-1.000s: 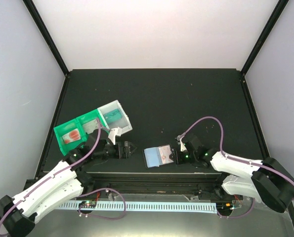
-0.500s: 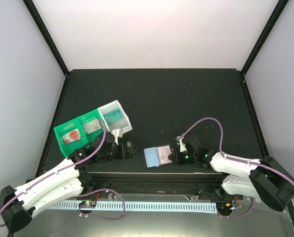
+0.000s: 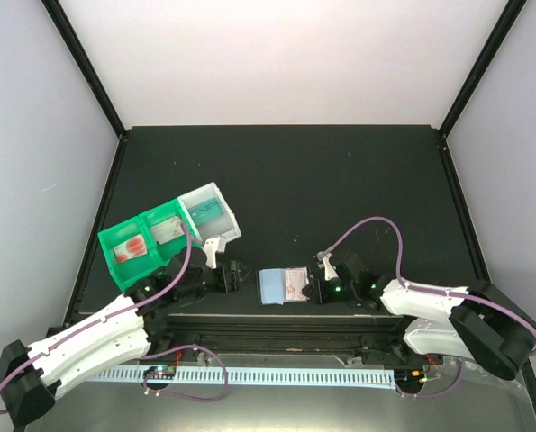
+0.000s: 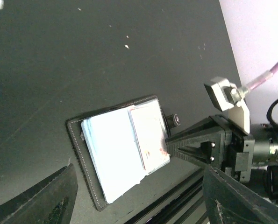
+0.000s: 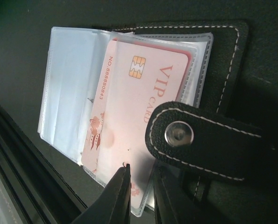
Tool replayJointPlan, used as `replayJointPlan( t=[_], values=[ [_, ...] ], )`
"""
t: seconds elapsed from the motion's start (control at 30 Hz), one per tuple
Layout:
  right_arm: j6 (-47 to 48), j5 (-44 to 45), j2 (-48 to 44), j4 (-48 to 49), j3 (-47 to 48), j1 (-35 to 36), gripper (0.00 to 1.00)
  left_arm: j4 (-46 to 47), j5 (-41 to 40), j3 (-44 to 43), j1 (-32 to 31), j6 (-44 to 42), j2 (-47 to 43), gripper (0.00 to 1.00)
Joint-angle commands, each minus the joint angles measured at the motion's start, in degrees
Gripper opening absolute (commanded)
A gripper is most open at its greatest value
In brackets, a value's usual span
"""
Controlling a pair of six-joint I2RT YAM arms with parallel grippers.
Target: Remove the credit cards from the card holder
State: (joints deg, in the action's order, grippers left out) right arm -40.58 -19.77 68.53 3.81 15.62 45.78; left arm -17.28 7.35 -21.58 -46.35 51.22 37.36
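The jaws are standing narrowly apart, their dark tips sitting at the near edge of the open card holder (image 5: 227,56), with a strip of pink card and clear plastic showing between them. Whether they are touching it is unclear. Straight ahead of the jaws, a whitish-pink credit card (image 5: 129,107) with reddish print, a gold chip and the words VIP CARD is lying in a clear sleeve. Ahead and to the left, more pale sleeves (image 5: 68,93) are fanning out. Just right of the jaws, a black stitched snap tab (image 5: 209,144) is lying over the card's corner, its metal stud (image 5: 178,134) facing up. The dark tabletop (image 5: 17,28) is carrying everything.
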Motion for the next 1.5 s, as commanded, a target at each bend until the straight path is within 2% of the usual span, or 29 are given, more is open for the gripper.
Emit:
replayJointPlan(
  t=[0.0,0.2,0.33,0.4,0.6,1.1,1.47],
  values=[
    [-0.3,-0.8,0.0,-1.0,-0.4,0.6,0.14,9.2,5.4,0.8,-1.4,-0.5,3.1,0.71],
    [0.7,4.0,-4.7,-6.9,1.4,0.7,0.13,15.7,5.0,1.6,-4.5,0.5,7.1,0.64],
    [0.5,5.0,-6.8,-7.9,2.7,0.7,0.10,27.4,6.3,5.6,-5.5,5.2,12.9,0.58],
    [0.5,5.2,-6.8,-8.0,3.4,0.7,0.09,30.2,6.0,6.0,-6.4,6.6,16.0,0.56],
    [0.2,4.8,-5.4,-6.6,3.8,0.7,0.09,32.4,5.3,3.9,-8.1,6.7,23.6,0.49],
    [-0.2,4.1,1.6,-2.4,2.5,0.7,0.06,40.8,3.8,5.0,-9.6,10.5,33.3,0.35],
    [-0.7,4.2,2.5,-1.8,0.6,0.7,0.05,53.5,8.0,1.4,-10.5,15.0,50.5,0.32]
  ],
)
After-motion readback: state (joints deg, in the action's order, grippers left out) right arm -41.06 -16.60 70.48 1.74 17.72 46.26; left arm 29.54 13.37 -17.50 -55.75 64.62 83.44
